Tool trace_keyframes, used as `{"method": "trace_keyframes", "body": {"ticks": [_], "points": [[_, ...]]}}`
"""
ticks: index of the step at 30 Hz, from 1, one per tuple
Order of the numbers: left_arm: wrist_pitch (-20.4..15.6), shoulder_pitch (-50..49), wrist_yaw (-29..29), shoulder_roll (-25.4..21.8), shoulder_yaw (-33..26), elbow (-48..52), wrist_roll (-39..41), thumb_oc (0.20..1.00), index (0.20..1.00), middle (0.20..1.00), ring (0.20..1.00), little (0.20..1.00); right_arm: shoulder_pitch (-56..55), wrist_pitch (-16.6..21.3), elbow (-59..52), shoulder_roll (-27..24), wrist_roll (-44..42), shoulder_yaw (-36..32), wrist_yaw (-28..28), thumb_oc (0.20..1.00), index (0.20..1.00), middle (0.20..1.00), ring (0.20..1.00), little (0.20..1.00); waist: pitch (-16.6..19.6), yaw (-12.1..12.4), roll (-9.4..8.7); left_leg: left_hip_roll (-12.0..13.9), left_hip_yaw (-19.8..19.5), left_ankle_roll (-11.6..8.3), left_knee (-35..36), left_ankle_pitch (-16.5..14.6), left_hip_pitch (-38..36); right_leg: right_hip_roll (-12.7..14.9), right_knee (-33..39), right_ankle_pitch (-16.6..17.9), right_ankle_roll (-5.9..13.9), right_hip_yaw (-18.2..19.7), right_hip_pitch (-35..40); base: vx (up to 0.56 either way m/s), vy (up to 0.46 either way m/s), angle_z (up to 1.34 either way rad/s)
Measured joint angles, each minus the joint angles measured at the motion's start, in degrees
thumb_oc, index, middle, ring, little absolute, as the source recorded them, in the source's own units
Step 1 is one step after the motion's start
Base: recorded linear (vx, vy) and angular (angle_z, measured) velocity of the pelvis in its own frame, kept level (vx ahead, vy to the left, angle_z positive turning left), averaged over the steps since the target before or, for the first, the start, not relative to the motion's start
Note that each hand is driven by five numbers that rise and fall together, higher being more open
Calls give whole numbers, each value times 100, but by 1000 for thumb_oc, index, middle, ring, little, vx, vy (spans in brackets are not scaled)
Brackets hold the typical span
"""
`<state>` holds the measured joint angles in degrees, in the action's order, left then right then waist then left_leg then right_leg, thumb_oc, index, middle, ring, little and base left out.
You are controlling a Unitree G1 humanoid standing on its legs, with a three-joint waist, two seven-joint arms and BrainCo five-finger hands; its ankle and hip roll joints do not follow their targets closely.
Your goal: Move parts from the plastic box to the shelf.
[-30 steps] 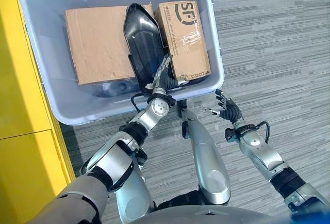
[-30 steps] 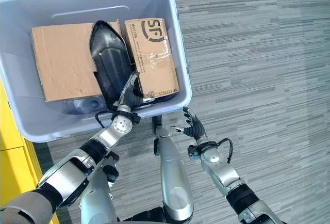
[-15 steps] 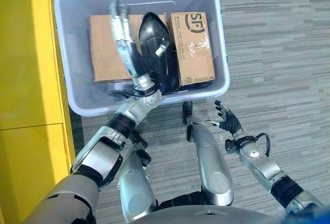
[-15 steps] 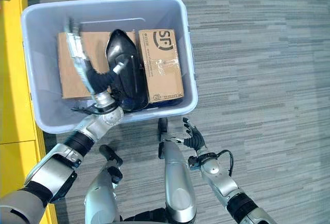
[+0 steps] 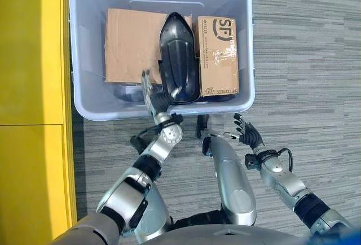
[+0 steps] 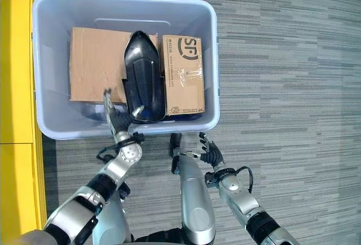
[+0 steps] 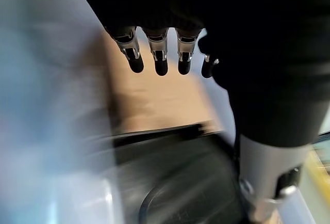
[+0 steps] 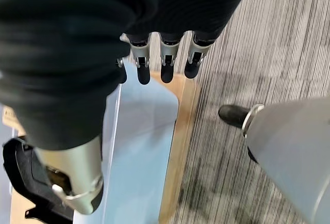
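Note:
A grey plastic box stands on the carpet in front of me. It holds a flat cardboard sheet, a long black moulded part and a printed cardboard carton. My left hand reaches over the box's near wall, its fingers straight and holding nothing, just beside the black part's near end. In the left wrist view the fingers hang above the cardboard and the black part. My right hand hovers open over the carpet, outside the box's near right corner.
A yellow shelf unit runs along the left side, close against the box. Grey striped carpet spreads to the right of the box. The right wrist view looks past the right hand at the box's wall.
The camera view has shifted. My left hand has left the black part, swung over the flat cardboard, then drawn back to the box's near wall. The right hand has barely moved.

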<state>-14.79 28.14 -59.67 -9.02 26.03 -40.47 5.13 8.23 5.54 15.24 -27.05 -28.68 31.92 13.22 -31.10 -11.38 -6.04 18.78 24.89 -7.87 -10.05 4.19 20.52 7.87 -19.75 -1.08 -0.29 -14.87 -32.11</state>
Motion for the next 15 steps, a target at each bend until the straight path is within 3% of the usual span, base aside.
{"method": "trace_keyframes", "body": {"ticks": [2,4,12,15], "points": [[-29,615,103,190,-509,-310,1038,1000,1000,1000,1000,1000,64,-178,-110,3,-39,-97,148,1000,1000,1000,1000,1000,1,-18,-1,-31,37,34,-1,-21,86,27,-16,12,25,22,-131,-21,26,-6],[44,787,61,154,-653,-377,1418,1000,1000,1000,1000,1000,84,-287,-96,4,-39,-130,170,1000,1000,1000,1000,1000,1,-46,-1,-31,86,21,-2,-13,117,18,-20,16,24,78,-185,-16,5,-8],[703,1034,275,83,-524,-512,1495,1000,1000,1000,1000,1000,95,-522,-186,-9,-45,-116,167,1000,1000,1000,1000,1000,-1,-100,-21,-33,111,20,-23,-53,180,28,-24,53,-31,81,-242,-12,21,0],[831,1161,285,-47,-380,-638,1163,1000,1000,1000,1000,1000,209,-609,-218,-8,-43,-104,157,1000,1000,1000,1000,1000,-3,-174,-77,-32,151,30,-119,-110,219,27,-37,54,-14,163,-293,-15,56,-7]]}}
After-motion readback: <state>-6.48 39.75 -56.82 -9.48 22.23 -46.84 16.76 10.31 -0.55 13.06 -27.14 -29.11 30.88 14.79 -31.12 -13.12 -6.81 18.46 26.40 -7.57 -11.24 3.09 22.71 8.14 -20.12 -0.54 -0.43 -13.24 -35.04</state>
